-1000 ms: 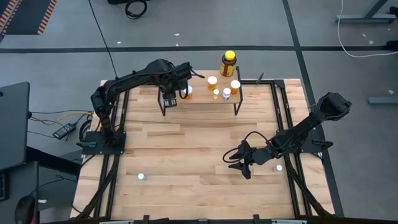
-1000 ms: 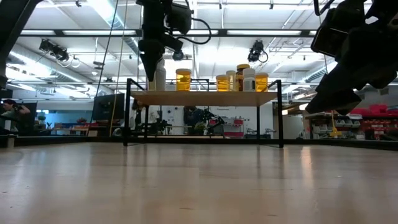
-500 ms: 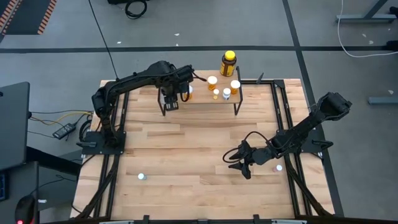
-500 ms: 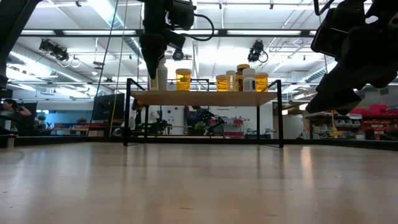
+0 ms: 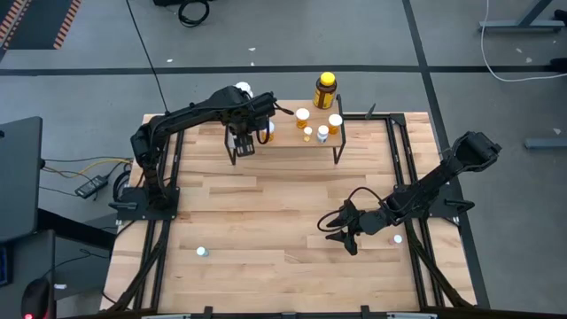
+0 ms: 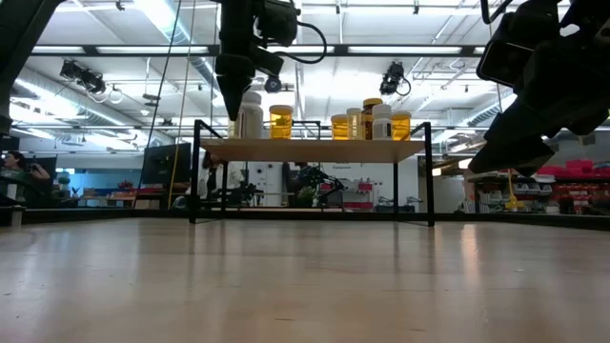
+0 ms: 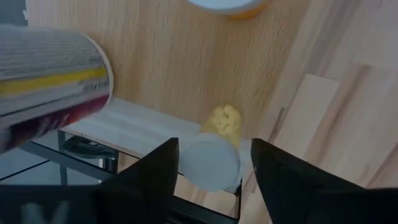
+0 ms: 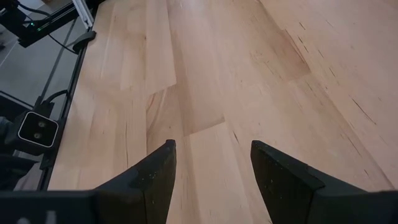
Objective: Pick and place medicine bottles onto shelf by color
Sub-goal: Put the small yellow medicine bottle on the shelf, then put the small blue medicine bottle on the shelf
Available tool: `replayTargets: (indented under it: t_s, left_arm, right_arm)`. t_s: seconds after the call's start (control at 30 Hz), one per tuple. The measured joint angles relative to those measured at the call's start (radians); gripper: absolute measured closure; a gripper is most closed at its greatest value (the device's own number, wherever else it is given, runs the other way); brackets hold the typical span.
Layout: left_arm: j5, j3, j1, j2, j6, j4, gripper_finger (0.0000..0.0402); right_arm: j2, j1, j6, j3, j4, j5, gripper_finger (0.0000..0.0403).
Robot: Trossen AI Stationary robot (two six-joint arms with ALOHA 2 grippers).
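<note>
The shelf (image 5: pixel 292 144) stands at the table's far side. My left gripper (image 7: pixel 214 168) points down over its left, whitish end, open, with a small white-capped bottle (image 7: pixel 210 163) between its fingers. A larger white bottle (image 6: pixel 250 114) stands upright on the shelf right beside them. Farther right on the shelf stand several orange bottles (image 5: pixel 303 115) and a dark amber one with a yellow cap (image 5: pixel 325 89). My right gripper (image 5: pixel 337 232) waits open, low over the table's near right part. My left gripper comes at the small bottle from above, its fingers on either side of the round white cap (image 7: pixel 186 163). There is a gap on one side. The other finger (image 7: pixel 163 174) lies close against the cap, and I cannot tell whether it touches.
Two small white bottles (image 5: pixel 396 239) stand on the tabletop, one near my right gripper and one near the front left (image 5: pixel 201 252). Black rails run along both table sides. The table's middle (image 5: pixel 275 204) is bare wood.
My left gripper has stayed over the shelf's left end. In the low view, more of the larger white bottle shows beside its fingers than a second ago.
</note>
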Motion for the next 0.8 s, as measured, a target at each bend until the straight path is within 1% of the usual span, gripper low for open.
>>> replayTargets:
  t_s: [0.17,0.4,0.5,0.63,0.8]
  left_arm:
    - [-0.001,0.000,0.000,0.000,0.000,-0.005,0.0174]
    - [-0.005,0.000,-0.003,-0.001,-0.015,-0.031,0.0168]
    - [-0.043,0.000,-0.004,-0.002,-0.028,-0.032,0.0165]
    - [-0.087,0.001,-0.009,-0.002,-0.027,-0.035,0.0150]
    - [-0.092,0.002,-0.015,-0.010,-0.027,-0.049,0.0130]
  right_arm:
    - [0.000,0.000,0.000,0.000,0.000,0.000,0.0189]
    - [0.000,0.000,0.000,0.000,0.000,0.000,0.0189]
    - [0.000,0.000,0.000,0.000,0.000,0.000,0.0189]
    - [0.000,0.000,0.000,0.000,0.000,-0.009,0.0189]
    - [0.000,0.000,0.000,0.000,0.000,-0.014,0.0189]
